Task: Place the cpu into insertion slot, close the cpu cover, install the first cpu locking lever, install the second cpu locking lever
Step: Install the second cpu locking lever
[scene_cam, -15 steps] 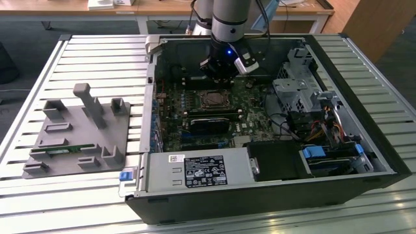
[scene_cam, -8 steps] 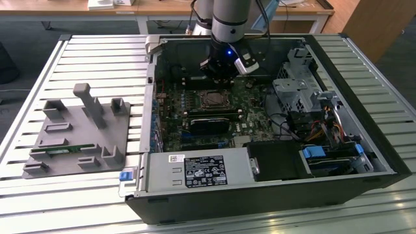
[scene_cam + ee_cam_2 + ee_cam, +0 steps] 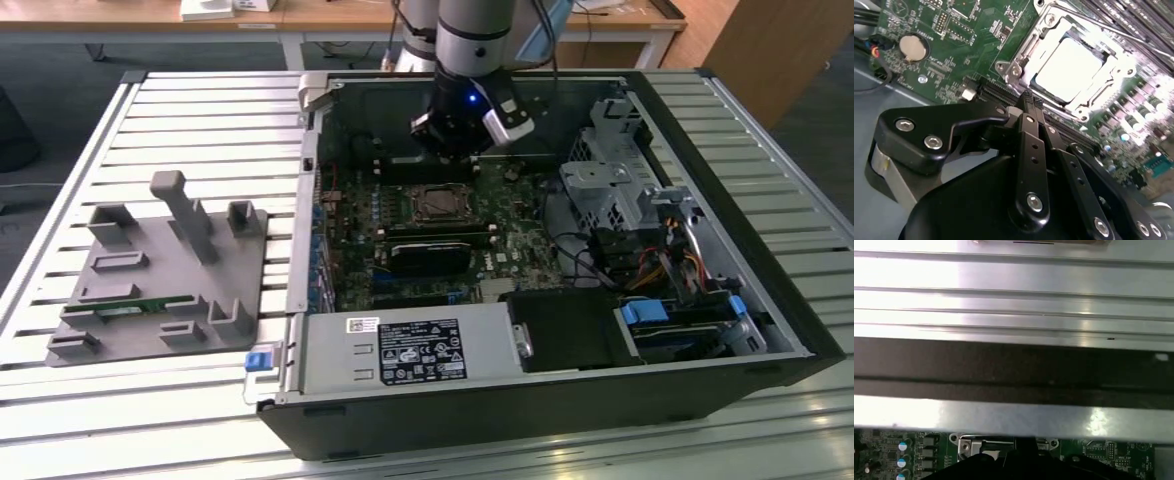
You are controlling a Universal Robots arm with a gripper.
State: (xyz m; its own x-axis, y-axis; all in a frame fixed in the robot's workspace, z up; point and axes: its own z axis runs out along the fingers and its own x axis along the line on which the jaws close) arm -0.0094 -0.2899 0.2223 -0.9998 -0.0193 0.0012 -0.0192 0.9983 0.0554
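1. The open black metal computer case [image 3: 747, 300] is lying on a slatted silver table [image 3: 200, 120].
2. The black two-fingered gripper [image 3: 1029, 100] is hovering just beside the silver-rimmed square insertion slot [image 3: 438, 203], fingers pressed together and pinching nothing.
3. The thin silver cpu cover [image 3: 1021, 55] is lying flat over the slot.
4. The flat silver-grey square cpu [image 3: 1066, 70] is sitting in the slot, showing through the cover's window.

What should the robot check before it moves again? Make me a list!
1. cpu lies flat inside the cover's window: ok.
2. cover is down around the cpu: ok, as far as the second wrist view shows.
3. Both levers hooked down: cannot tell.
4. gripper is shut and carries nothing: ok.
5. Gripper tip is beside the cover, not over the cpu: ok.
6. Tip clear of the board: cannot tell.
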